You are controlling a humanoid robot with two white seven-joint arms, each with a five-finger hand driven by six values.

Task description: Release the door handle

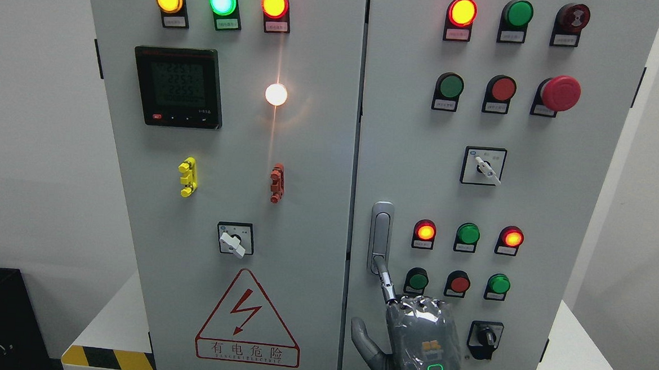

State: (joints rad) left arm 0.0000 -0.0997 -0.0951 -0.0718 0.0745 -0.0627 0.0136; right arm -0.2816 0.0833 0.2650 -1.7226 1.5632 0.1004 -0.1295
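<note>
The robot hand (411, 339) rises from the bottom edge a little right of the middle; which side its arm enters from is not clear, so I call it simply a hand. Its back faces the camera, the thumb spread out to its left. One finger (385, 278) extends up and to the left, its tip at the lower end of the door handle (381, 235). The other fingers are hidden behind the knuckles, so whether the hand is gripping, hooked or loosening cannot be told.

The handle is a narrow, upright metal lever set in a recessed plate on the right cabinet door (559, 208), directly above the hand and just beside the seam between the two doors. It looks rigid, smooth and fairly slick, fixed to the door, so it should bear a firm pull without bending. A hold seems best at its lower end, where the finger now is.

Just to the right of the hand sit a row of pushbuttons (458, 283) and a black rotary switch (485, 337). Letting go probably calls for drawing the finger straight back, clear of those controls.
</note>
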